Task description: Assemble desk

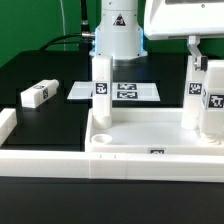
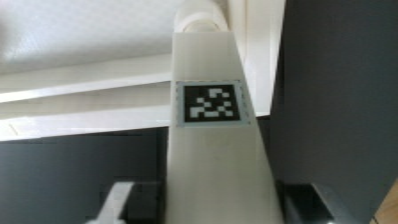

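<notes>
On the exterior view's left, one white tagged block leg (image 1: 35, 95) lies loose on the black bench (image 1: 50, 120), and a second white leg (image 1: 102, 98) stands in a back corner of the large white rimmed plastic tray top (image 1: 120, 150). At the right your tool (image 2: 210, 205) straddles a third upright white leg (image 2: 214, 110) at the tray's right end, and the fingers pinch it. If that leg meets its socket tilted, it may jam, slip, or drag the tray.
</notes>
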